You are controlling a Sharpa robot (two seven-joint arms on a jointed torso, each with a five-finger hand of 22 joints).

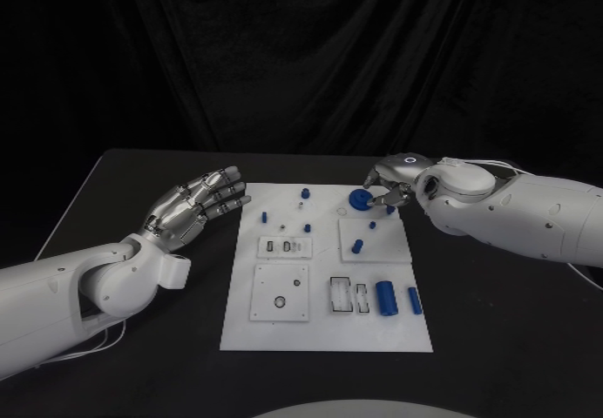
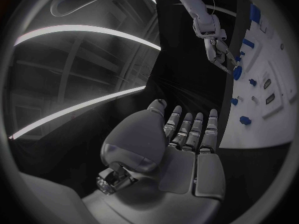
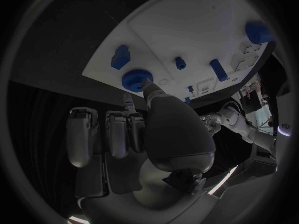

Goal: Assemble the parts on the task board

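Observation:
The white task board (image 1: 327, 335) lies in the middle of the black table. A blue toothed round part (image 1: 360, 201) sits at the board's far right; the right wrist view shows it (image 3: 136, 79) at the board's edge. My right hand (image 1: 392, 185) reaches over that corner and holds its thumb (image 3: 151, 90) and a finger at the round part. My left hand (image 1: 199, 205) hovers left of the board, palm sideways, its fingers apart (image 2: 187, 134) and holding nothing. Small blue pegs (image 1: 303, 191) stand along the far edge. Two blue cylinders (image 1: 384, 298) lie at the near right.
Raised white plates with slots (image 1: 284, 246) and holes (image 1: 281, 293) take up the board's left half. Another plate (image 1: 375, 239) on the right carries short blue pegs. Black table (image 1: 138, 192) surrounds the board on all sides, with dark curtain behind.

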